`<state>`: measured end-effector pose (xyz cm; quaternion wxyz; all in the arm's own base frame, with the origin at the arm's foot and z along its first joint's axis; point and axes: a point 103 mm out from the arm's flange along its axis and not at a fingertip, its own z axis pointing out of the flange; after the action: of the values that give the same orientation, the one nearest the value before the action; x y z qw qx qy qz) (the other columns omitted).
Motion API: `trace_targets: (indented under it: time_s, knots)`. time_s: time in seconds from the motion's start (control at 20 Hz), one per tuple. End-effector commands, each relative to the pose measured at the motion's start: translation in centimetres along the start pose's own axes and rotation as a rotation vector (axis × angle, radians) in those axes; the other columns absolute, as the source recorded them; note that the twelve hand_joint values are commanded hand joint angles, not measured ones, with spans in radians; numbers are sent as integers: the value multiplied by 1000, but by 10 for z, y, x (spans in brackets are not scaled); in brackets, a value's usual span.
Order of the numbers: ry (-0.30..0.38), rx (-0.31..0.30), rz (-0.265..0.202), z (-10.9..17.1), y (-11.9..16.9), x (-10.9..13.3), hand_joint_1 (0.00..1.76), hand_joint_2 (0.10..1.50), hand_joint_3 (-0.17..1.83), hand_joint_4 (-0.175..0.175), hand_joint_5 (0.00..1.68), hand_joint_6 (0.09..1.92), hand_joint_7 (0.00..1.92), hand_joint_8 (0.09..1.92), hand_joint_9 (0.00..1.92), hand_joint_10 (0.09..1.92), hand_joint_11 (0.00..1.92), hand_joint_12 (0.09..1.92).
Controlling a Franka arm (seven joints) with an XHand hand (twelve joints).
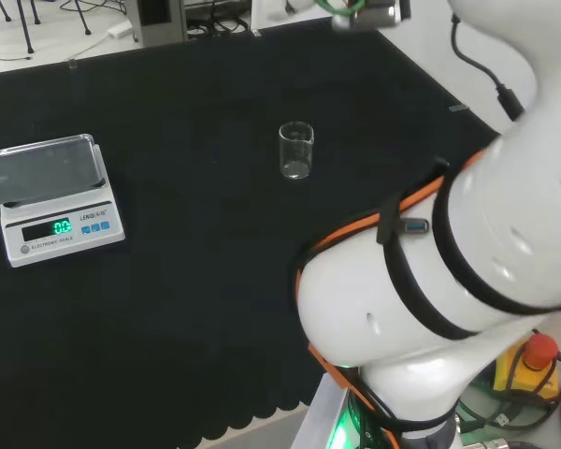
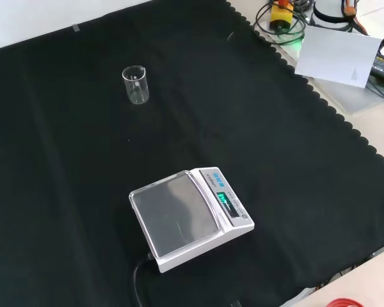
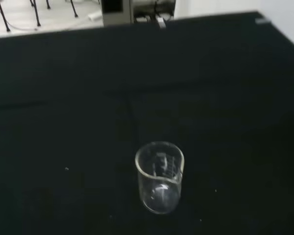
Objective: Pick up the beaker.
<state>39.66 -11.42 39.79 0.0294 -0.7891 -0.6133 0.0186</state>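
Scale (image 2: 191, 219), white boxy plastic with flat clear tray, sits nearest on black cloth desk (image 2: 294, 166). Clear glass beaker (image 2: 135, 84) upright, empty, well apart. Hand state: cannot tell whether open or closed; not holding the beaker.

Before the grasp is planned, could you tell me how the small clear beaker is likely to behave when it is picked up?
The beaker looks empty, so it is probably light. Its clear smooth wall suggests that it may be slippery and fragile. It stands upright, alone on the black cloth, taller than wide, so a sideways nudge could tip it.
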Motion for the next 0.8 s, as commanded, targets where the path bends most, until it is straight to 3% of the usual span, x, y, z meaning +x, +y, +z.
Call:
trace_targets:
  time_s: [0.05,0.3,0.55,0.7,0.8]
  knots:
    - [36,35,30,81,63,-58,571,730,49,11,129,87,179,687,253,845,0,1520]
    - [43,18,7,118,71,-57,573,731,43,20,94,87,124,688,214,863,0,1464]
    - [87,-8,-48,142,61,-29,564,723,37,29,78,87,99,685,200,868,0,1447]
    - [86,15,-99,157,55,-9,558,720,35,32,77,87,95,684,200,869,0,1446]
    - [97,32,-106,170,55,0,556,719,34,34,75,87,94,684,199,870,0,1446]
